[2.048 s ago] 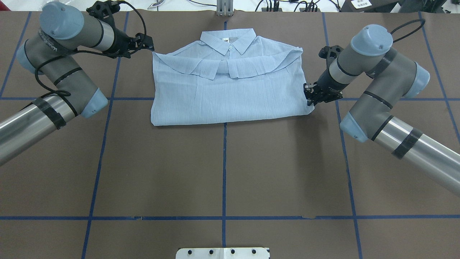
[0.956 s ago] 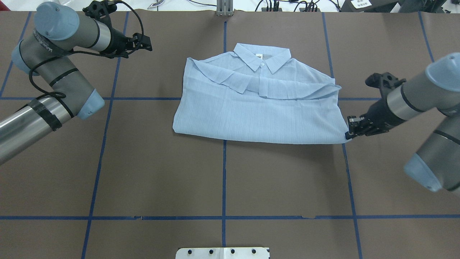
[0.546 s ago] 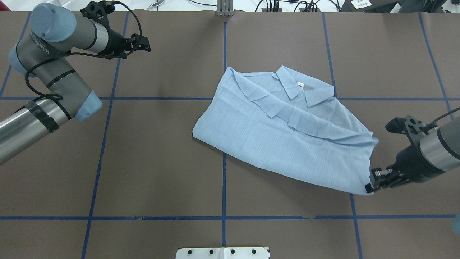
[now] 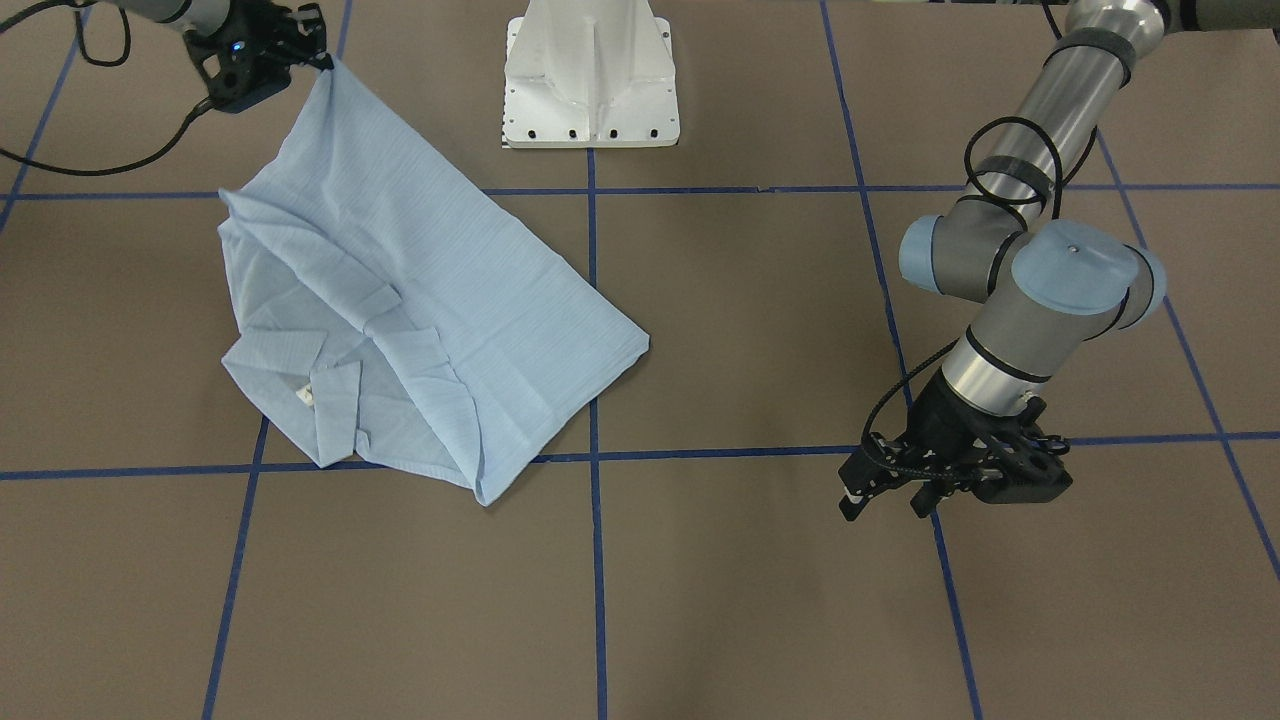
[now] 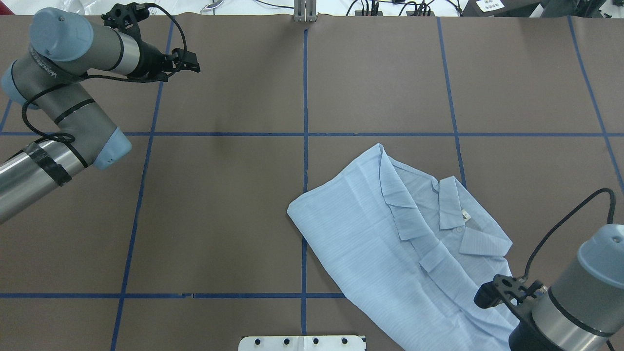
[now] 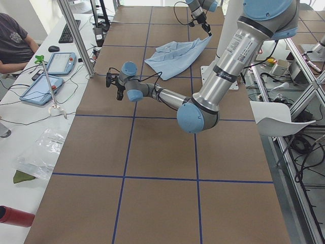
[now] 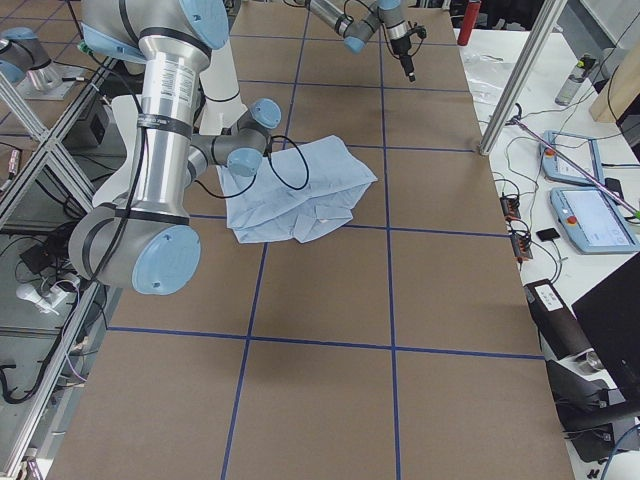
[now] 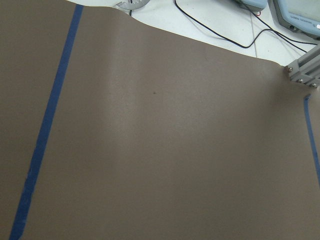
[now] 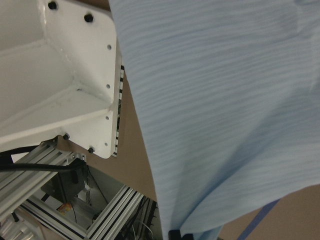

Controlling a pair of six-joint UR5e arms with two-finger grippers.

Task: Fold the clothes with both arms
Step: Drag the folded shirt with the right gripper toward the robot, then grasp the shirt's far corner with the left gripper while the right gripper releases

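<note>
Light-blue thin collared shirt: I am pinching its corner with my right pincer, upper left; my left pincer is hovering spread, empty.

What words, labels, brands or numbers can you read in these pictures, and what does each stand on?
Lettering on the left arm: blurred, unreadable.
Neck label of the shirt: too small to read.
White card beyond the table's far edge: print too small to read.
Nothing reads clearly enough to quote.
</note>
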